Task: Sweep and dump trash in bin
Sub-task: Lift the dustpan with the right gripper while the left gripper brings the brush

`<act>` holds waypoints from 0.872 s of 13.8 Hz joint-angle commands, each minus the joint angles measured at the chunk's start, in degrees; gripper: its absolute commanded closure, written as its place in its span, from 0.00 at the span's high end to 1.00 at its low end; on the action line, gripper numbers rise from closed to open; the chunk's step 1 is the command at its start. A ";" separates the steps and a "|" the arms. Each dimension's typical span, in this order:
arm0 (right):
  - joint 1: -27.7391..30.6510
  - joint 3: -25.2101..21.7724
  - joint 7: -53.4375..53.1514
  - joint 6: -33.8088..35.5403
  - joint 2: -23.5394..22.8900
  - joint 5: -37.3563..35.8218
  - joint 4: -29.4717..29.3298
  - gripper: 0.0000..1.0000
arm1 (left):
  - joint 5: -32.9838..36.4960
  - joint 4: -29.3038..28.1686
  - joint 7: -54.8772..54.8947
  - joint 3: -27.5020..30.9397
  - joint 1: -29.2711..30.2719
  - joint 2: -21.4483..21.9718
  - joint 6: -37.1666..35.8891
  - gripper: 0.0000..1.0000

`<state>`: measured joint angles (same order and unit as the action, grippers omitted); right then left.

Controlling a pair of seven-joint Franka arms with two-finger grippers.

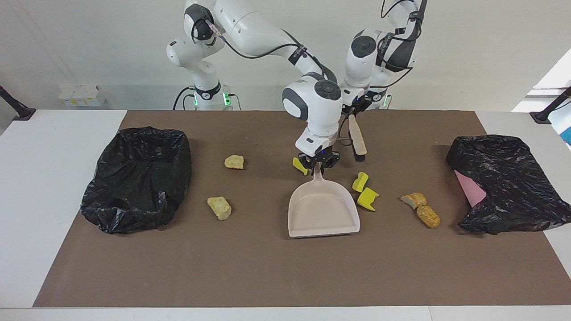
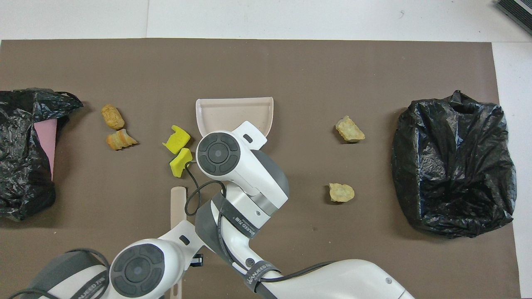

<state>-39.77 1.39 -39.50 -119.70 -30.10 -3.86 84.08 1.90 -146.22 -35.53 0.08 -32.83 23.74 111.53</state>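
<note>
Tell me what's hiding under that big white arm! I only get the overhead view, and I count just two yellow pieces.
Observer: A third yellow sponge chunk lies beside the handle of the dustpan, toward the right arm's end of the table.
Operator: Where's that arm's hand?
Observer: The right gripper is down at the top of that handle.
Operator: Is the stick by the other arm a broom?
Observer: It is a brush with dark bristles at its lower end, and the left gripper holds it by the handle.
</note>
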 commanded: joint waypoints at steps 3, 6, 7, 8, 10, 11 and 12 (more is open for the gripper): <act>0.22 0.28 16.15 0.26 10.05 0.34 8.63 0.00 | 1.97 4.71 9.58 -0.52 14.95 -5.09 4.11 0.00; 0.04 0.28 32.16 0.26 12.17 0.52 11.20 0.00 | 1.97 9.27 16.60 -0.43 23.40 -10.53 9.49 0.00; 0.04 0.28 36.21 0.26 12.17 0.52 11.20 0.00 | 1.97 12.16 18.72 -0.43 25.68 -13.16 9.49 0.00; 0.21 0.36 41.47 0.34 12.17 0.52 11.28 0.00 | 1.97 14.97 20.04 -0.43 27.27 -16.15 9.76 0.00; 0.39 0.28 52.98 1.22 13.66 0.61 14.43 0.00 | 1.97 19.55 23.20 -0.43 30.00 -20.82 10.37 0.00; 0.39 0.36 58.09 1.31 14.02 0.61 16.02 0.00 | 1.97 21.23 26.01 -0.43 32.36 -22.40 10.72 0.00; -0.13 0.36 59.96 1.31 14.46 0.61 16.81 0.00 | 1.97 22.20 29.51 -0.43 34.21 -23.64 11.51 0.00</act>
<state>-39.89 1.48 13.83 -118.42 -18.86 -3.84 96.52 3.21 -128.29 -11.00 0.27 -2.33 4.27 122.25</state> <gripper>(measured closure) 0.687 0.736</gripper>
